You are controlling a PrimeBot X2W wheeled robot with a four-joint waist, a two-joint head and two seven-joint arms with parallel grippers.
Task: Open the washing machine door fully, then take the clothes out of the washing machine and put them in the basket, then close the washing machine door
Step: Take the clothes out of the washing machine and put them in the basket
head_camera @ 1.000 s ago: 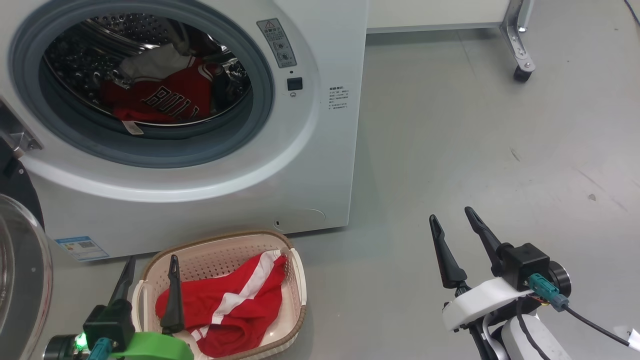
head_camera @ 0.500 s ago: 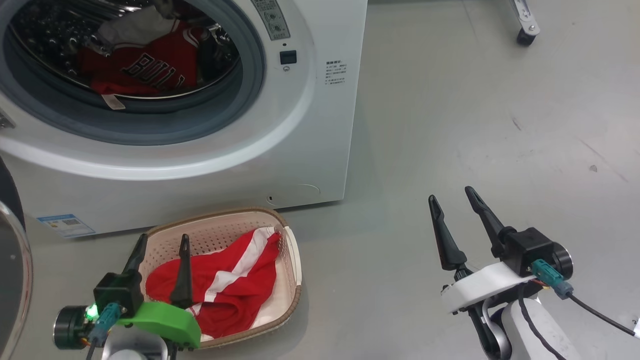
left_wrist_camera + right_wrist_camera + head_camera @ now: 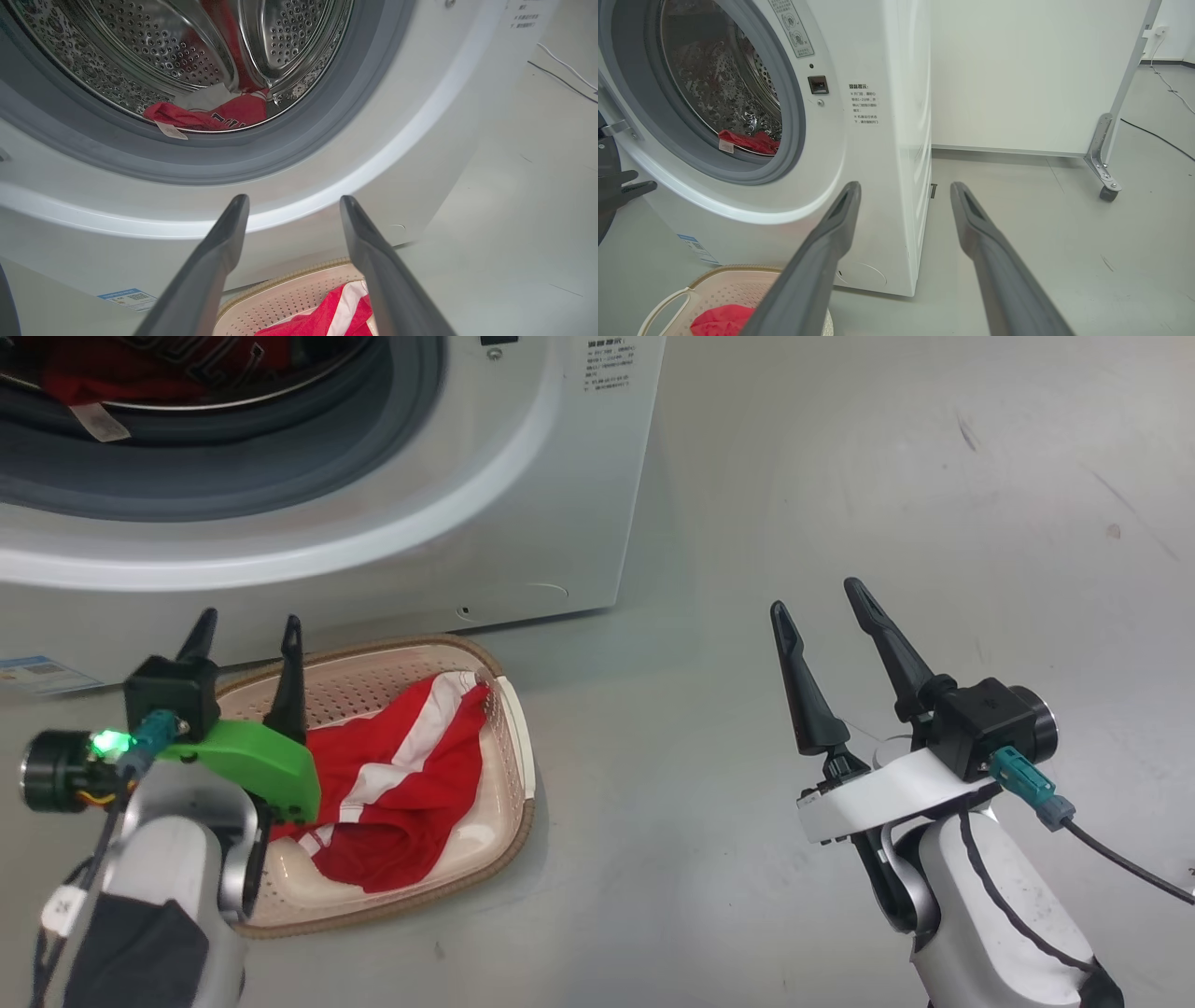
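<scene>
Fingers point(image 3: 288, 681) of the left gripper point(image 3: 250, 616) stand spread wide, with nothing between them and nothing touching either one. This gripper hangs over the near left part of the basket point(image 3: 411, 639), its tips pointing past the basket's far rim toward the washing machine point(image 3: 523, 523). In the left wrist view the same gripper point(image 3: 294, 200) frames the white front panel, with the basket's far rim low between the two fingers. The right gripper point(image 3: 816, 595) is likewise fully spread and empty; it is held well apart from the basket on the robot's right, above bare grey floor point(image 3: 840, 476), and its own view looks between its tips point(image 3: 906, 184) at the machine's right front corner. Inside the basket lie the red shorts point(image 3: 392, 803) with white stripes, crumpled across its middle, with the cream perforated far side bare behind them. The washing machine stands just behind the basket, almost touching its far rim; its blue label point(image 3: 37, 674) sits low on the front, left of the basket. Above and behind the basket the round opening is uncovered, with the grey gasket point(image 3: 280, 149) ringing the steel drum point(image 3: 163, 56). The red jersey point(image 3: 233, 114) lies at the drum's bottom, a white tag point(image 3: 170, 130) hanging over the drum's lip.
</scene>
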